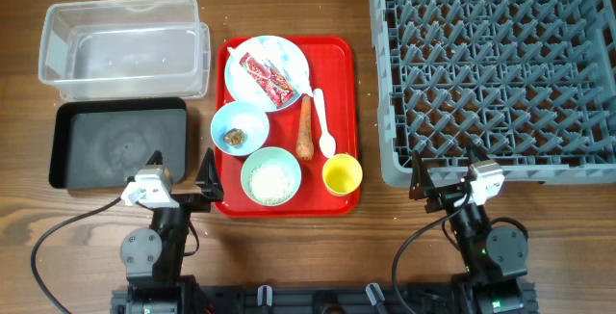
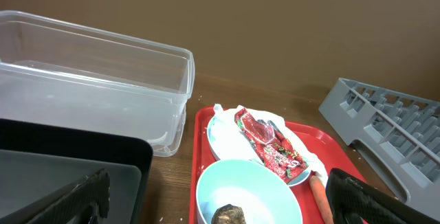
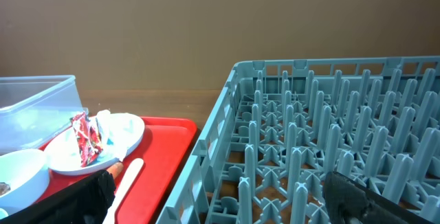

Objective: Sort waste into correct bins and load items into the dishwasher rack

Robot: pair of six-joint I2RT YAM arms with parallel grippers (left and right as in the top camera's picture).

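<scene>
— Which step is judged to be in hand?

— The very start, it seems, since nothing is held. The left gripper [image 1: 183,171] and the right gripper [image 1: 447,171] are seen spread wide at the near edge of the table [image 1: 289,256], with nothing between the jaws.

— Where are the things to be sorted?

— All are kept on the red tray [image 1: 343,83], which is set between the black tray [image 1: 115,145] and the rack [image 1: 500,64]. The wrapper [image 1: 269,80] is laid on the plate [image 1: 289,52]. The carrot [image 1: 306,126] is laid on the red tray itself, just beside the spoon [image 1: 322,121].

— How is the carrot pointed?

— Its long axis is run from far to near, almost square to the table's near edge. The thin tip appears to be turned away from the robot and the thick end toward it. The spoon is set nearly parallel, with its bowl end near.

— And the wrapper?

— It is slanted across the plate, from far left to near right.

— What is called for next?

— A reach from the left side is suggested, as the clear tub [image 1: 48,44] and the black tray are placed there. For the carrot, the jaws would need to be turned across its width and lowered without the spoon being knocked.
</scene>
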